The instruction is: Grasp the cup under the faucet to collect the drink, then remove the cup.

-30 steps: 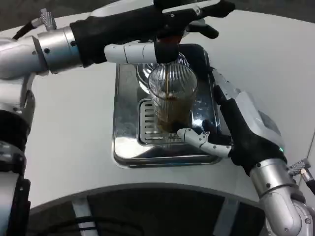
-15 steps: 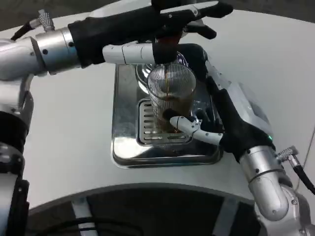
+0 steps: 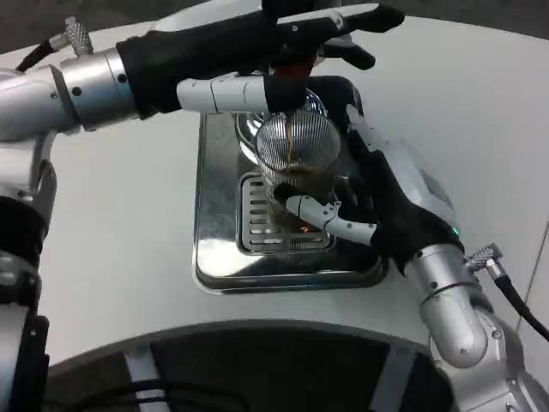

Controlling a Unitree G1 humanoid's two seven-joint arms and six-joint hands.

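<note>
We see a ribbed clear cup (image 3: 296, 176) standing upright on the slotted grate (image 3: 257, 219) of a shiny metal drip tray (image 3: 219, 257), which sits on the white tabletop (image 3: 129, 223). A thin dark stream (image 3: 292, 148) falls into the cup from the faucet (image 3: 290, 81) directly above it, and dark liquid already fills the lower part of the cup.

Our right robot hand (image 3: 386, 202) is at the cup's right side. One white finger (image 3: 322, 215) curves across the front of the cup low down, touching the glass, and other fingers reach up along its far right side; whether the hand grips the cup, and how firmly, we cannot tell.

Our left robot hand (image 3: 283, 51) reaches in from the picture's left, over the top of the tray. Its dark fingers lie on the faucet's upper part, and a white finger (image 3: 232, 90) stretches along just beside the spout, above the rim of the cup. We cannot tell whether this hand truly grips the faucet or only rests on it.
</note>
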